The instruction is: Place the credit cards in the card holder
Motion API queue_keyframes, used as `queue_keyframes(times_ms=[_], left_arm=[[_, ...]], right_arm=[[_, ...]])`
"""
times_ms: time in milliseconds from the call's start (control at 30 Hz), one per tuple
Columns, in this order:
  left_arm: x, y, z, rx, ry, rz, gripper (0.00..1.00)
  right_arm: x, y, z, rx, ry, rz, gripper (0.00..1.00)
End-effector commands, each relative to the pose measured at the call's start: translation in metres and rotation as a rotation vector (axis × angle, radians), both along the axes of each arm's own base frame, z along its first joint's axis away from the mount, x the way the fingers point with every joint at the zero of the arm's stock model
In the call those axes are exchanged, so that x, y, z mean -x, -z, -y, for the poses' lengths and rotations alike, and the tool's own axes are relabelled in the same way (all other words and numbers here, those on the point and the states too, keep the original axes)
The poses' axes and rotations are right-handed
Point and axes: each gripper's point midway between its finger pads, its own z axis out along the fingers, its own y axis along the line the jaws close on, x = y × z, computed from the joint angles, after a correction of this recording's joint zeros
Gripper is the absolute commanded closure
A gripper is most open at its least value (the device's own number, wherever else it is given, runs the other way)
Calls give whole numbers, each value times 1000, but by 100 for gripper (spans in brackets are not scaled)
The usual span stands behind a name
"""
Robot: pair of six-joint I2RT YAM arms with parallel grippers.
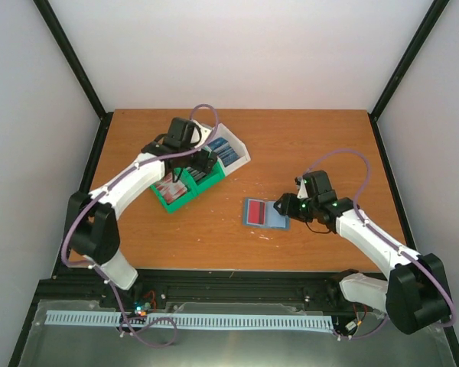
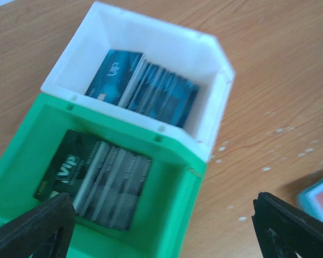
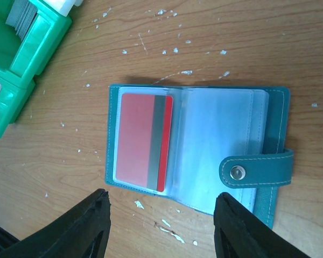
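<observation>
The teal card holder point(image 3: 274, 140) lies open on the table, its strap with a snap folded across the right side. A red credit card point(image 3: 142, 141) with a grey band sits in its left clear sleeve. My right gripper point(image 3: 161, 198) is open and empty, above the holder's right side. My left gripper point(image 2: 162, 200) is wide open and empty above the green bin, where dark credit cards point(image 2: 99, 180) stand in a stack. Blue credit cards point(image 2: 145, 86) fill the white bin. A corner of the holder point(image 2: 320, 199) shows at the right of the left wrist view.
The green bin point(image 2: 177, 209) and white bin point(image 2: 151, 32) stand joined at the back left of the table point(image 1: 329, 145). Another green compartment holds red cards point(image 1: 168, 187). White flecks point(image 3: 172, 228) dot the wood near the holder. Walls close the table on three sides.
</observation>
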Motion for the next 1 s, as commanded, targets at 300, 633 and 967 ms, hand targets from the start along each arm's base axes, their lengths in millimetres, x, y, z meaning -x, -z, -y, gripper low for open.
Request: queue_keyframes(times_ms=[300,633,967], left_arm=[[-76,76,-56,-246,-61,-170,30],[-95,114,-60,-306,-33,-220,47],[-105,126,-70,-332,-48,-233,62]], right_arm=[[-8,5,-11,-28,-7,-14,48],[-5,16,-15,-39,-30,-37,48],[-8,20,-19,-47,-41,-43,48]])
